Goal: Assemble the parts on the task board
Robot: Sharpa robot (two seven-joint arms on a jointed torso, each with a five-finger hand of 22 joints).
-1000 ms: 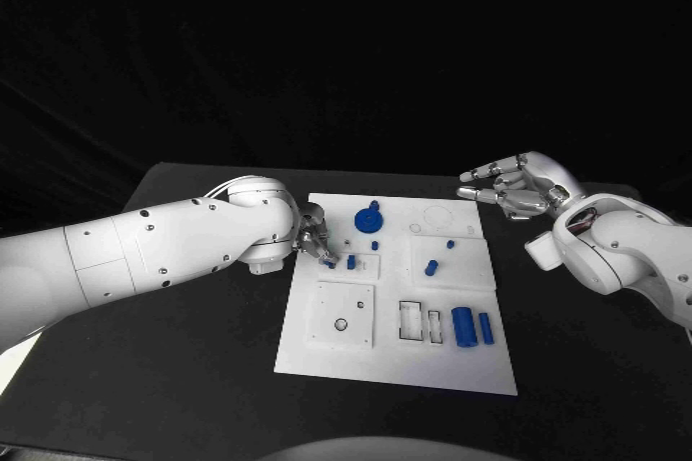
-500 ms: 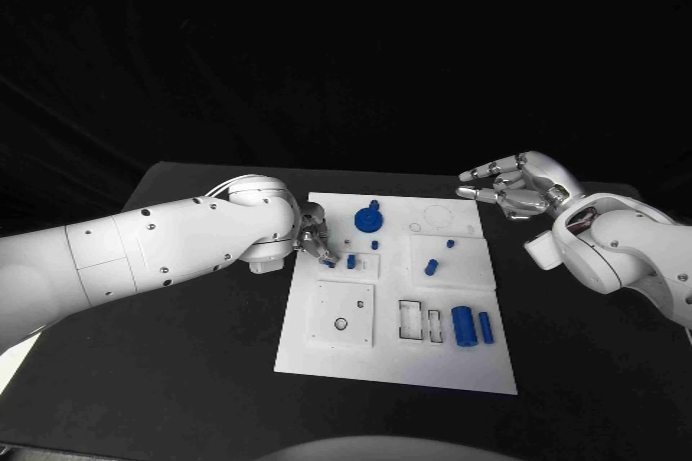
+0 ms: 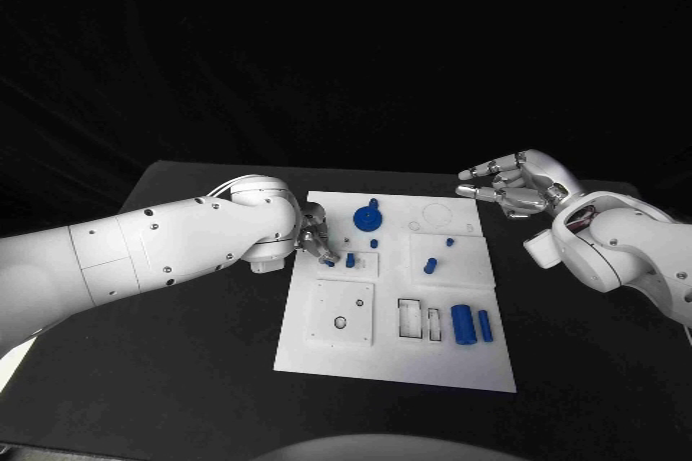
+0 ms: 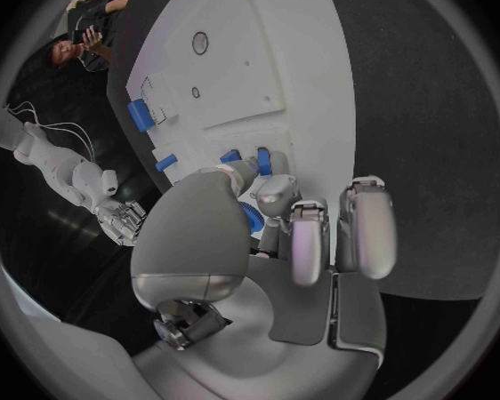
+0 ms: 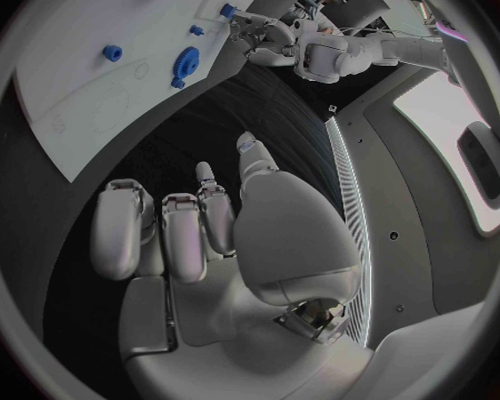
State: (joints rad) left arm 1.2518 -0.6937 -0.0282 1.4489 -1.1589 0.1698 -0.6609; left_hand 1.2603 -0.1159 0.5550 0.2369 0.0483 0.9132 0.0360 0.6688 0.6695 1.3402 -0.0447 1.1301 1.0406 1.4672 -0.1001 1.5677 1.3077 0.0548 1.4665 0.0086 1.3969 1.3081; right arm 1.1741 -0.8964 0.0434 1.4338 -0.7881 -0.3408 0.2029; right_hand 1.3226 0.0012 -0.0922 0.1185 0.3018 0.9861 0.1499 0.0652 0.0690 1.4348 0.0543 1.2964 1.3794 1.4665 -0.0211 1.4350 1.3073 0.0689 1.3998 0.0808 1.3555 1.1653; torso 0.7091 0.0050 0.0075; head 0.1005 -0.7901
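The white task board (image 3: 325,351) lies mid-table. My left hand (image 3: 315,243) rests at the board's left edge, and its thumb and a finger pinch a small blue peg (image 4: 251,215) at a raised block. Two more pegs (image 4: 263,160) stand just beyond the fingertips. A blue gear (image 3: 369,219) sits near the far edge. A blue cylinder (image 3: 463,324) and a thinner one (image 3: 488,327) lie at the right. My right hand (image 3: 512,186) hovers off the board's far right corner, fingers curled in on nothing. The right wrist view shows that hand (image 5: 205,231), the board (image 5: 94,98) and the gear (image 5: 186,62).
Further blue pieces stand on the right block of the board (image 3: 430,266), (image 3: 449,244). Empty rectangular slots (image 3: 411,321) and a square plate with a round hole (image 3: 342,316) take up the near half. Black table (image 3: 173,381) surrounds the board on every side.
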